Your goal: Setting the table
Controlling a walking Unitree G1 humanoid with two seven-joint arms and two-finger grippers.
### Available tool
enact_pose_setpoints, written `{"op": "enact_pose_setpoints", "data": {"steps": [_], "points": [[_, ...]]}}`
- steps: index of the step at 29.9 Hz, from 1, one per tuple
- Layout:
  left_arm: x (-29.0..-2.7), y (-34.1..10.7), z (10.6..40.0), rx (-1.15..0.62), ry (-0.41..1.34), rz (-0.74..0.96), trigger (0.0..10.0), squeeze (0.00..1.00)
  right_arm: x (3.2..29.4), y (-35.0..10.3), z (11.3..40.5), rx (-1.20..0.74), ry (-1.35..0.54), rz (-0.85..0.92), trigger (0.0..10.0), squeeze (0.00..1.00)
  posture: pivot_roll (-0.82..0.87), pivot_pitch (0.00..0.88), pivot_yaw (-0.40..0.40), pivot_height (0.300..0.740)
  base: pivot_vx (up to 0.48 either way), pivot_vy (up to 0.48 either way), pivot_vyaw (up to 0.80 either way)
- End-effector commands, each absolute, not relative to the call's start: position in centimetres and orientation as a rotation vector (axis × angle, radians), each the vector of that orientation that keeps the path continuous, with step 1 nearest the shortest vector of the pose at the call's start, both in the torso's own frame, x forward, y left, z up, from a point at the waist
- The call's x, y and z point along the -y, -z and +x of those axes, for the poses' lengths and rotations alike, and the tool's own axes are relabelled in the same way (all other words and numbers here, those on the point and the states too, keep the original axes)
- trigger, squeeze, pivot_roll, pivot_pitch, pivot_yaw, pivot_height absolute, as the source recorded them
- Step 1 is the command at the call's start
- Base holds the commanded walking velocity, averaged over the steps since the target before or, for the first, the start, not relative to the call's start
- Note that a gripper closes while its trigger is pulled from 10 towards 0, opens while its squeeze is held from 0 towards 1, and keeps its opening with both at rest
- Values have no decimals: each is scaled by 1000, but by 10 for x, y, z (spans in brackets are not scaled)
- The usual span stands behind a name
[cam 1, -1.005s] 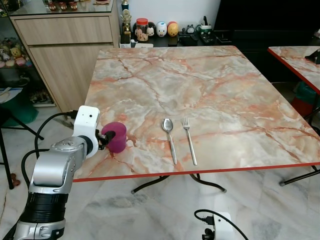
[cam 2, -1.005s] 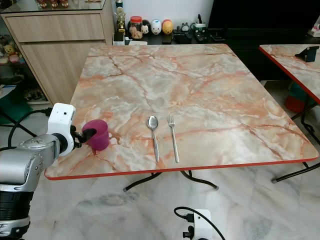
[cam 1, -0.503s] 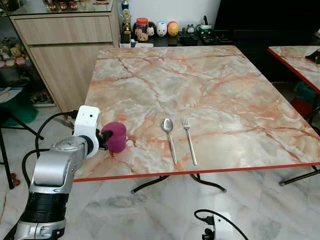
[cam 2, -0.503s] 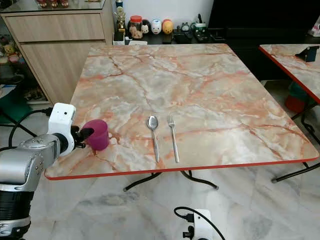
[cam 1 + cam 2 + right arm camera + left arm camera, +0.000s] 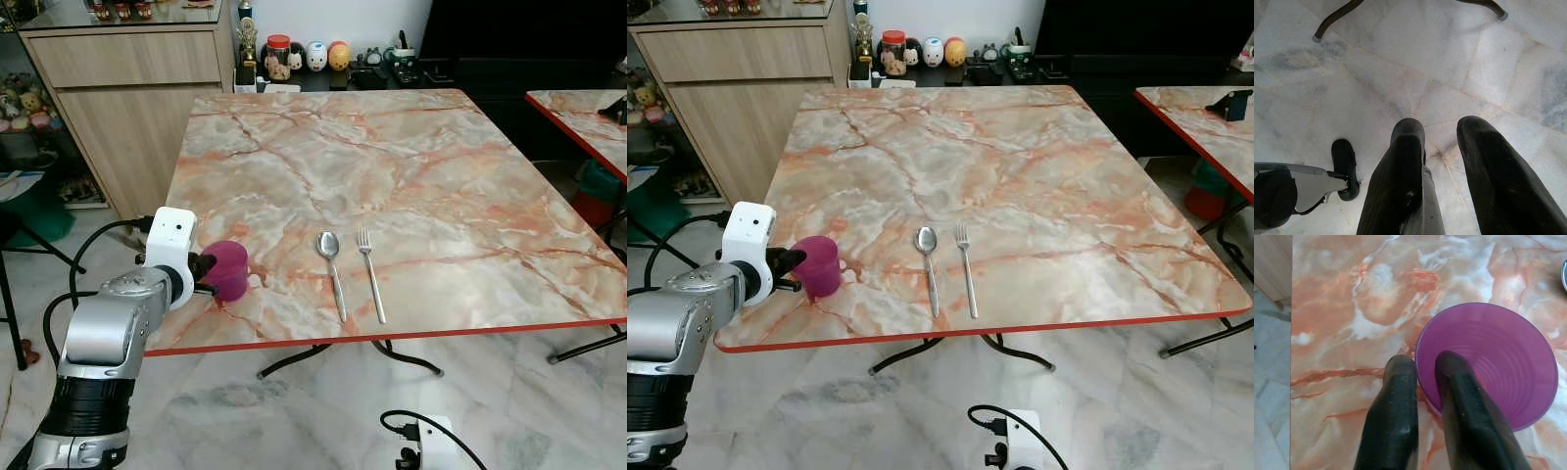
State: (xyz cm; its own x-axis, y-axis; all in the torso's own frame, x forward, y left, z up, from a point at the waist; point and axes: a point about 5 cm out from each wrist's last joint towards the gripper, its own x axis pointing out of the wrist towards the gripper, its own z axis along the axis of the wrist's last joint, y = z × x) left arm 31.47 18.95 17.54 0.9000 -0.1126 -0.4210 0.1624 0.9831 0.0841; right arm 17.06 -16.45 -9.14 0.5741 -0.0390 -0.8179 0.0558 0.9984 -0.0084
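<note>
Purple cup stands upright on the marble table, near the front left corner, close to the red edge. Left gripper straddles its rim: one black finger inside the cup, the other outside against the wall, jaws parted around the rim. In the left wrist view the cup is empty, with a ribbed inside; its near rim is hidden behind the fingers.

Spoon and fork lie side by side, apart, handles toward the front edge, well to the right of the cup. In the left wrist view the spoon is cut off at the frame edge.

Right gripper hangs low over the pale marble floor, fingers parted, gripping nothing. Its white wrist housing with a black cable is cut off at the bottom of the left eye view.

Behind the table: a wooden cabinet, and a dark shelf with a red-lidded jar, small round figurines and a trophy. Jar label too small to read; no writing legible anywhere. Second marble table at the right is cut off. Black table legs show under the front edge. Clutter at far left is hard to make out.
</note>
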Motion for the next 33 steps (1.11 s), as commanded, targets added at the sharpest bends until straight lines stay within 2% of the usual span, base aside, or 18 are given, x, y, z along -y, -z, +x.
{"op": "enact_pose_setpoints", "data": {"steps": [1,19,22,26,27,28,29,33], "points": [[-186,-182,314,-419,159,132,0,0,166,91,172,-957,60,19,10000,0,84,0,-19,740,0,0,0],[-186,-183,314,-390,151,180,0,0,166,91,172,-958,60,19,10000,0,85,0,-18,740,0,0,0],[-184,-187,315,-329,146,186,0,0,166,91,172,-958,60,19,10000,0,85,0,-20,740,0,0,0],[-177,-203,316,-158,160,161,0,0,166,91,171,-959,61,18,10000,0,84,0,-20,740,0,0,0],[-173,-211,316,-84,171,157,4314,0,166,91,171,-959,61,18,10000,0,84,0,-21,740,0,0,0],[-170,-217,315,-35,178,155,4314,0,166,91,171,-958,61,17,10000,0,84,0,-22,740,0,0,0],[-168,-223,315,21,176,122,10000,0,166,91,171,-958,61,17,10000,0,84,0,-22,740,0,0,0],[-167,-228,314,128,138,83,10000,0,166,91,171,-956,63,19,10000,0,78,0,-18,740,0,0,0]]}}
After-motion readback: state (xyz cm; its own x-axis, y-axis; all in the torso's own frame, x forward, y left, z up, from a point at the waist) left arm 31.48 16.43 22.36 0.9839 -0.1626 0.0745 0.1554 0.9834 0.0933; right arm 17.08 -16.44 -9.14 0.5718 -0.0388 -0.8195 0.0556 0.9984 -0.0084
